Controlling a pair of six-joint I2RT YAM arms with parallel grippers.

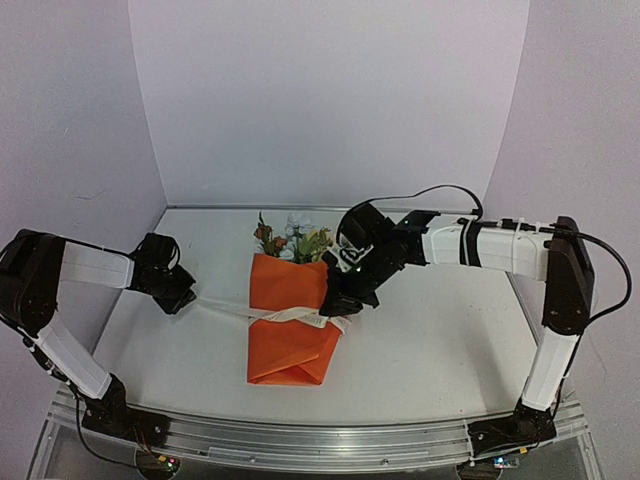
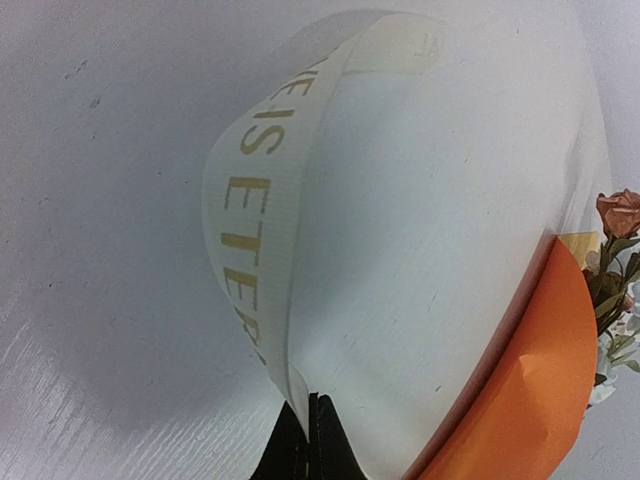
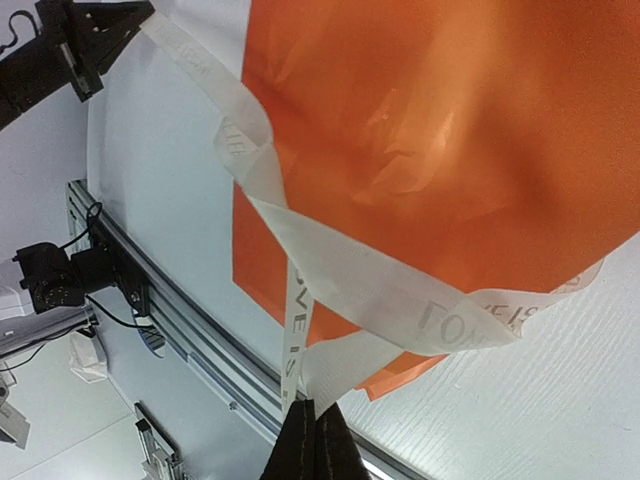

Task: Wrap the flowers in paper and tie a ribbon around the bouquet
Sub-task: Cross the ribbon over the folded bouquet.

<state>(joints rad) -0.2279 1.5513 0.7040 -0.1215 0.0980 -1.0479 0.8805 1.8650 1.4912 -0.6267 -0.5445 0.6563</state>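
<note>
The ribbon [image 2: 255,200] lies nearest the lens in both wrist views. It is a soft, light, flat woven band, judged limp and somewhat slippery, and best pinched flat near its ends. 1 length is clamped in the closed left gripper [image 2: 310,440], another in the closed right gripper [image 3: 312,440]. The band crosses the bouquet [image 1: 290,320], laid mid-table with the flowers [image 1: 295,238] toward 12 o'clock. The paper [image 3: 430,150] is judged thin and easily creased, so hard tension is to be avoided. The left arm is held low at 9 o'clock of the bouquet. The right arm is positioned at 3 o'clock, wrist bent down at the wrap's edge.
</note>
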